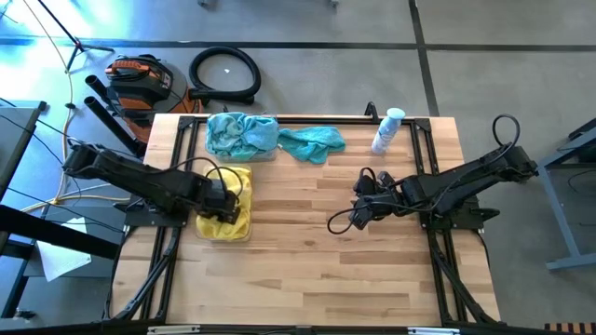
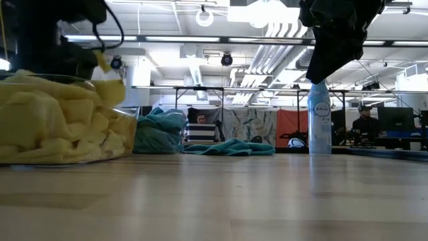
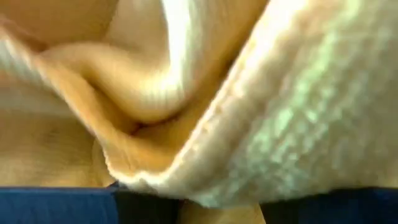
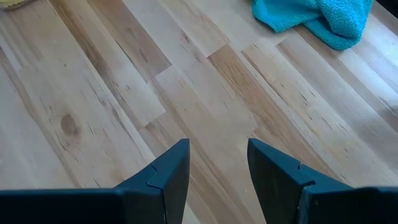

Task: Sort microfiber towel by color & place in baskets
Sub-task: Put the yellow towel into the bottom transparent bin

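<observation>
White bottle [image 1: 387, 130] (upright) beside teal towel [image 1: 312, 142]

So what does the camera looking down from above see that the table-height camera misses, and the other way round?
Only the overhead view shows both arms whole: the left gripper down in the basket of yellow towels, the right gripper open over bare wood, plus a coiled black hose on the floor. Only the table-height view shows the room behind, with a person seated and the ceiling lights. Both show the yellow towels, the teal towels in their basket, one loose teal towel on the table, and the spray bottle.
</observation>
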Action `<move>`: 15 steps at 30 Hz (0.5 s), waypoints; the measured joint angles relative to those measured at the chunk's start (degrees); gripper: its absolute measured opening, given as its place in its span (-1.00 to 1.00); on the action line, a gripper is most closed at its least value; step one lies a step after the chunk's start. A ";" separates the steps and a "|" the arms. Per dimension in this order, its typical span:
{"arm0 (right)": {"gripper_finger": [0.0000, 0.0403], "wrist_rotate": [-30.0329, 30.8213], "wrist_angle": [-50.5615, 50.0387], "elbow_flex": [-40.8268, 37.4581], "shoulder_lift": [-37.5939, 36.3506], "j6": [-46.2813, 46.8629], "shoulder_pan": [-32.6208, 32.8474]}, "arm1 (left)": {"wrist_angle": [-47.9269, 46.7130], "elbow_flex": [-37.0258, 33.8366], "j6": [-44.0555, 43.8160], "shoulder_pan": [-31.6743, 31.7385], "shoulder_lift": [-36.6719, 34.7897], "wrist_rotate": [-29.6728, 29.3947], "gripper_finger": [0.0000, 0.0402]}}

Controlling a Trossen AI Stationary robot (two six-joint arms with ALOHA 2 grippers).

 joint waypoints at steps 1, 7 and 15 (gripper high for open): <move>-0.23 -0.02 -0.01 0.00 0.00 0.00 0.00 | -1.36 1.48 0.03 0.00 0.01 -0.31 -0.20; -0.23 -0.02 -0.15 0.00 0.00 -0.02 0.00 | -10.17 10.84 1.94 -0.02 0.00 -3.17 -0.20; -0.23 -0.03 -0.14 0.00 0.00 -0.02 0.00 | -15.29 18.27 3.13 0.00 -0.07 -10.58 -0.20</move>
